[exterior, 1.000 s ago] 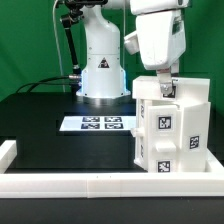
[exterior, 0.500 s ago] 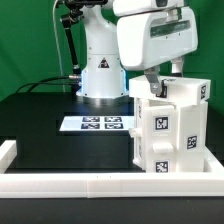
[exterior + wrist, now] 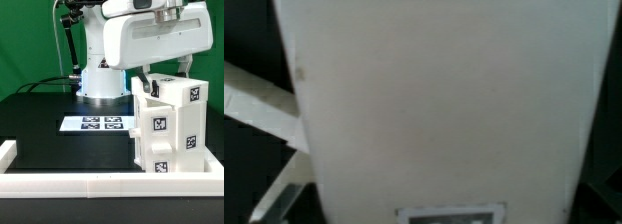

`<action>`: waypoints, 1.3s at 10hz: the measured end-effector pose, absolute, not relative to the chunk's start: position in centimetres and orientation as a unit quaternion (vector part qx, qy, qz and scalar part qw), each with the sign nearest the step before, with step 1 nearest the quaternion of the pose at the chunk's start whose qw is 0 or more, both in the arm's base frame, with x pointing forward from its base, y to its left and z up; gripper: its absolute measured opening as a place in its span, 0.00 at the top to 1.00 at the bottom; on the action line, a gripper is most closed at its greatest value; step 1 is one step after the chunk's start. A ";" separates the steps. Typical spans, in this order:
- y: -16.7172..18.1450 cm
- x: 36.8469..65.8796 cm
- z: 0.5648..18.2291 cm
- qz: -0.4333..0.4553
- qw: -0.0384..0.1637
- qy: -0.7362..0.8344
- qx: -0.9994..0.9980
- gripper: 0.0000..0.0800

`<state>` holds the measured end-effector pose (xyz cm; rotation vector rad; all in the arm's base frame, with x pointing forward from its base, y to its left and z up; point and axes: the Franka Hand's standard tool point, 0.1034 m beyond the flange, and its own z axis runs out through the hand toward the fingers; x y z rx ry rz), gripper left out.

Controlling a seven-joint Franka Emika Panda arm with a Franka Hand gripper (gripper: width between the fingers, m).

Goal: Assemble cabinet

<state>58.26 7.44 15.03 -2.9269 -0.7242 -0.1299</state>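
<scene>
The cabinet (image 3: 170,135), a tall white box with black-and-white code tags on its faces, stands on the black table at the exterior view's right. My gripper (image 3: 165,74) comes down on its top from above. One dark finger (image 3: 144,80) shows at the left of the top part and one at the right, with the white top between them. The cabinet's top looks tilted. In the wrist view a white face of the cabinet (image 3: 438,110) fills the picture, with a tag (image 3: 452,214) at its edge; my fingertips show at the bottom corners there.
The marker board (image 3: 98,123) lies flat on the table left of the cabinet. The arm's white base (image 3: 100,78) stands behind it. A long white rail (image 3: 100,185) runs along the table's front, with a raised end (image 3: 8,152) at the left.
My hand has turned almost in place over the cabinet. The cabinet's top has turned, and a tag now shows at its upper right.
</scene>
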 end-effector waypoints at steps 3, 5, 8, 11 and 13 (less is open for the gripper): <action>7.3 58.4 15.1 -0.041 0.067 -0.118 -0.990 0.30; 7.4 58.5 15.1 -0.037 0.070 -0.042 -0.996 0.30; 7.5 58.5 15.1 -0.030 0.077 0.093 -0.992 0.30; 8.0 58.4 15.3 -0.024 0.080 0.164 -0.983 0.30; 8.2 58.3 15.4 -0.019 0.080 0.162 -0.983 0.29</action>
